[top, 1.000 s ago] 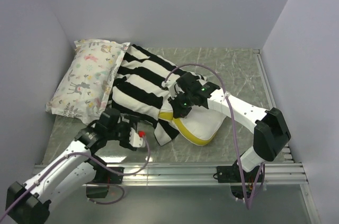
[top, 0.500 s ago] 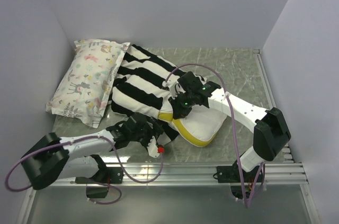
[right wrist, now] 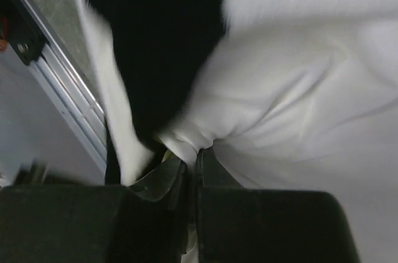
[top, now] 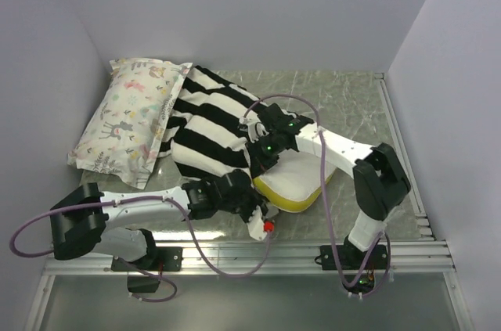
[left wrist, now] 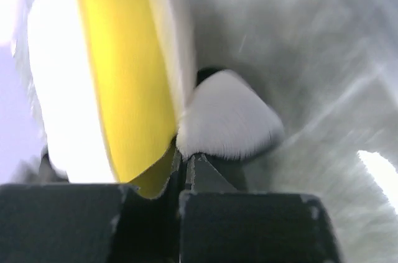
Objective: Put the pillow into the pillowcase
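The black-and-white striped pillowcase [top: 210,124] lies bunched mid-table, its near end over the cream pillow [top: 296,178] with the yellow band [top: 291,203]. At the case's near corner, beside the yellow band [left wrist: 124,76], sits my left gripper [top: 252,207]. In the left wrist view this gripper [left wrist: 188,154] is shut, with a white fabric corner of the pillowcase [left wrist: 227,123] pinched at its tips. My right gripper [top: 264,160] is at the case's edge on top of the pillow. Seen from the right wrist, it [right wrist: 191,156] is shut on a white fold of the pillowcase [right wrist: 205,132] next to a black stripe.
A smaller pastel animal-print pillow [top: 133,120] leans at the back left, against the left wall. Metal rails [top: 313,251] run along the table's near edge. Walls close in on the left, back and right. Cables loop over both arms.
My left arm swung right along the front to the pillowcase's near corner and its jaws closed there. The right gripper stayed nearly in place, still gripping the case.
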`<state>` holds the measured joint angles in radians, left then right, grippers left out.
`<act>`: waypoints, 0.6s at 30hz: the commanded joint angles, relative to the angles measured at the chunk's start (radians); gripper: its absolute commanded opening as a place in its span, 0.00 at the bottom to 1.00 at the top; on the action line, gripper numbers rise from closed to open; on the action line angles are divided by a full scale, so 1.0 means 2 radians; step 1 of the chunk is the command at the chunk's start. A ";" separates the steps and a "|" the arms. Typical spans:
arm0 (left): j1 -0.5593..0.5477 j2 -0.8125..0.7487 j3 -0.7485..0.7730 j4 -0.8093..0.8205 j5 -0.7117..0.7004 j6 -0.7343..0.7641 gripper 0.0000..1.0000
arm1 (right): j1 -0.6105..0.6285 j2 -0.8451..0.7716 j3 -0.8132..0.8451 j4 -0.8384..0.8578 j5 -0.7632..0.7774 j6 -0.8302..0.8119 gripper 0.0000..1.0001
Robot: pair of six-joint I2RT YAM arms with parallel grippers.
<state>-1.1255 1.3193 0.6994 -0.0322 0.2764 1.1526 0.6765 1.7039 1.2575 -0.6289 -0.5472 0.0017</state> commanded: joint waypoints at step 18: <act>-0.118 -0.063 0.090 -0.121 0.041 -0.275 0.39 | -0.008 0.000 -0.014 0.118 -0.035 0.092 0.48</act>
<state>-1.3609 1.3006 0.7643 -0.1993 0.2131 0.7677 0.6781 1.8397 1.2217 -0.4690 -0.6613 0.2871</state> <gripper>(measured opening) 0.347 0.362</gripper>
